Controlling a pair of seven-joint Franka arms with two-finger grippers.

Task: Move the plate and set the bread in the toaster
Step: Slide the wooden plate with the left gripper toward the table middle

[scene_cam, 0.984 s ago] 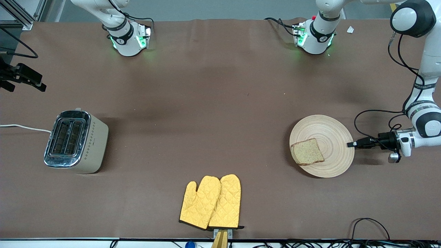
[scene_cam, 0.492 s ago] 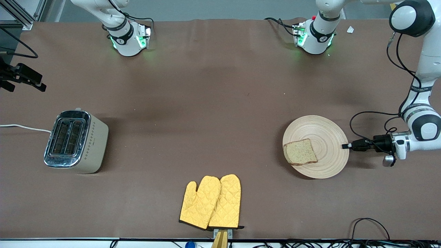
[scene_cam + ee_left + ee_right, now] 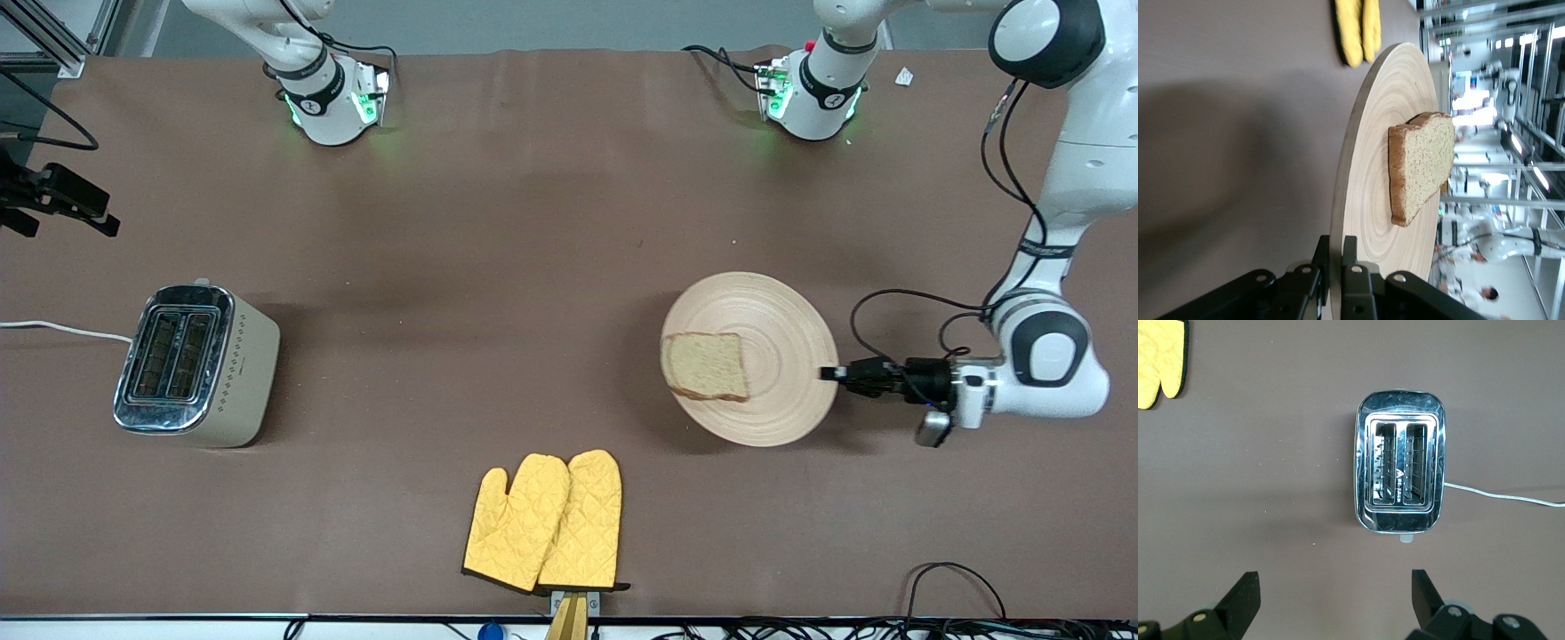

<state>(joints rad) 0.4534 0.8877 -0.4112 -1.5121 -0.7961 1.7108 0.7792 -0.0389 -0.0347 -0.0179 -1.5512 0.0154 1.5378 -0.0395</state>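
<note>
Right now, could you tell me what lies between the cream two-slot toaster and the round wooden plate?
Only bare brown table, in the front view, between toaster and plate.

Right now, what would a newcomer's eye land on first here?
The left gripper, fingers shut on the rim of the wooden plate, which carries the bread toward the middle of the table. Then the yellow oven mitts nearest the front camera, and the right gripper open over the toaster.
</note>
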